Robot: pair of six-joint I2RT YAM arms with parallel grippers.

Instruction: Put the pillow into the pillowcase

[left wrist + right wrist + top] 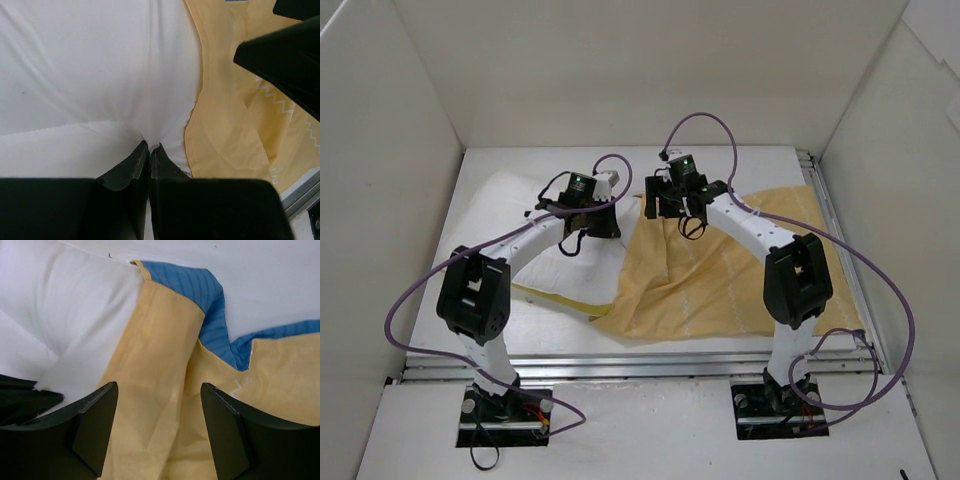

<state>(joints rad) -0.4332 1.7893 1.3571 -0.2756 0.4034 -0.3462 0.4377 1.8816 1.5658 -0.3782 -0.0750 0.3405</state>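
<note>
The pillow point(505, 205) is seen at centre left of the overhead view, on the white table point(740, 165). The pillowcase point(720, 280) is spread yellow face up at centre right, its left edge laid against the pillow. A fold of white pillow fabric is pinched between the tightly closed jaws of the left gripper point(149, 146). The right gripper point(159, 387) is held with its jaws wide apart over the pillowcase's yellow hem, and nothing is gripped. A strip of blue fabric is exposed at the upper right of its wrist view.

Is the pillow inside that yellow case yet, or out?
Mostly out: the white pillow lies bare beside the pillowcase, only its edge meeting the yellow hem.
</note>
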